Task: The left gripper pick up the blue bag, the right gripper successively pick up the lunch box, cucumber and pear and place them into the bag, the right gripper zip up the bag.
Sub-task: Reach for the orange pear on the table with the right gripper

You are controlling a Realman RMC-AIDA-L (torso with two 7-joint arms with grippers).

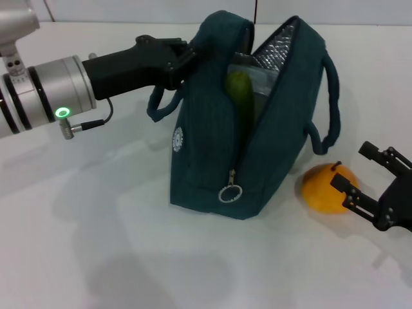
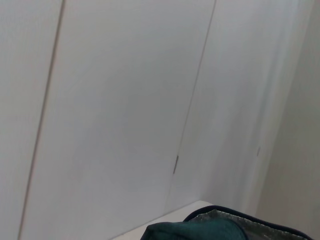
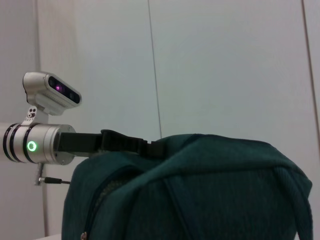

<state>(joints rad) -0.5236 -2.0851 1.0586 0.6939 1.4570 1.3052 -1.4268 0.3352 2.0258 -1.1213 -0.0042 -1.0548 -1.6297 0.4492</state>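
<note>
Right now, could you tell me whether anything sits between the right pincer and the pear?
Nothing visible does: the open right pincer is right beside the pear on the table, next to the blue bag.

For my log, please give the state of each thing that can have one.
Bag: upright, unzipped, open at the top.
Cucumber: inside the bag.
Lunch box: inside the bag.
Pear: on the table, outside the bag.
Left pincer: shut on the bag's edge.
Right pincer: open beside the pear.
</note>
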